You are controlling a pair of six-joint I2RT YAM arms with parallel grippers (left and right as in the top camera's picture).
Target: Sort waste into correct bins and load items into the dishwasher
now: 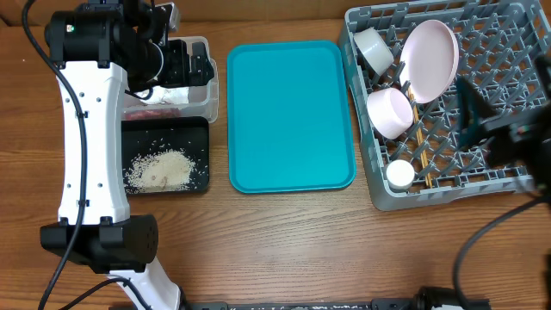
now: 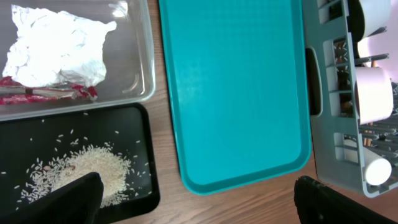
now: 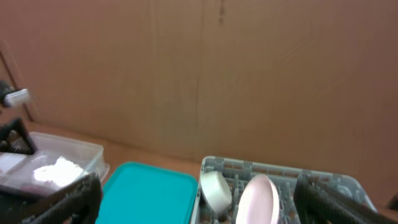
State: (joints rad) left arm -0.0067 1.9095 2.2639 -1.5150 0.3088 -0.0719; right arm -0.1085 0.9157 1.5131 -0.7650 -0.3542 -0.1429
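The grey dish rack [image 1: 448, 196] at the right holds a pink plate [image 1: 430, 56] on edge, a white bowl, a pink bowl, a small cup [image 1: 399, 175] and wooden chopsticks [image 1: 419, 138]. In the clear tub [image 2: 140, 74] lie the crumpled foil [image 2: 56, 46] and red scraps [image 2: 43, 92]. A heap of rice [image 1: 159, 170] sits in the black tray [image 1: 200, 129]. My left gripper [image 2: 199, 202] hangs open and empty above the tub and black tray. My right gripper [image 3: 199, 205] is open and empty, raised over the rack's right side.
An empty teal serving tray [image 1: 290, 116] lies between the bins and the rack. The left arm's white link [image 1: 86, 138] runs along the table's left side. Bare wooden table [image 1: 284, 250] fills the front. A brown wall [image 3: 199, 74] stands behind.
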